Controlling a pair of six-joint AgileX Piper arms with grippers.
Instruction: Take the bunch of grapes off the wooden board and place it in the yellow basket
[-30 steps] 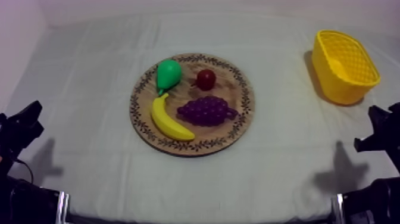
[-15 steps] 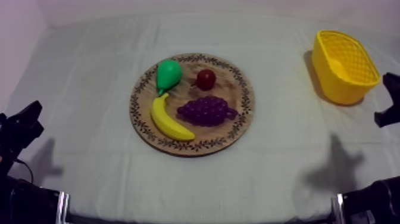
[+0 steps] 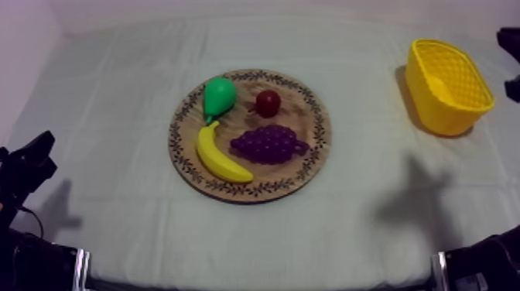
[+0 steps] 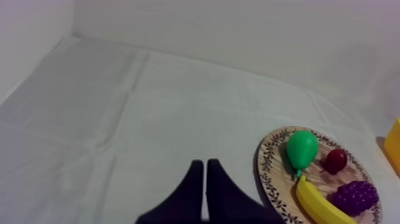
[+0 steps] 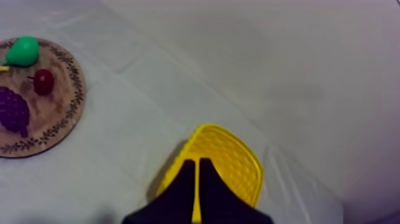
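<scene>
The purple bunch of grapes (image 3: 268,144) lies on the round wooden board (image 3: 309,159), at its front right part, beside a banana (image 3: 219,157). The yellow basket (image 3: 447,85) stands at the table's far right. My right arm (image 3: 512,37) shows at the right edge, beside the basket. In the right wrist view my right gripper (image 5: 197,162) is shut on nothing and hangs over the basket's (image 5: 229,158) near rim, with the grapes (image 5: 13,111) far off. My left gripper (image 3: 42,147) rests low at the left, and its fingers (image 4: 205,164) lie together, well away from the board (image 4: 269,173).
A green pear (image 3: 218,95) and a small red fruit (image 3: 268,103) sit on the board's far half. The arm's shadow (image 3: 414,193) falls on the cloth in front of the basket. Bare cloth lies between board and basket.
My right arm has risen from the lower right edge to the upper right edge beside the basket, and its shadow shifted inward. The left arm and the fruit have not moved.
</scene>
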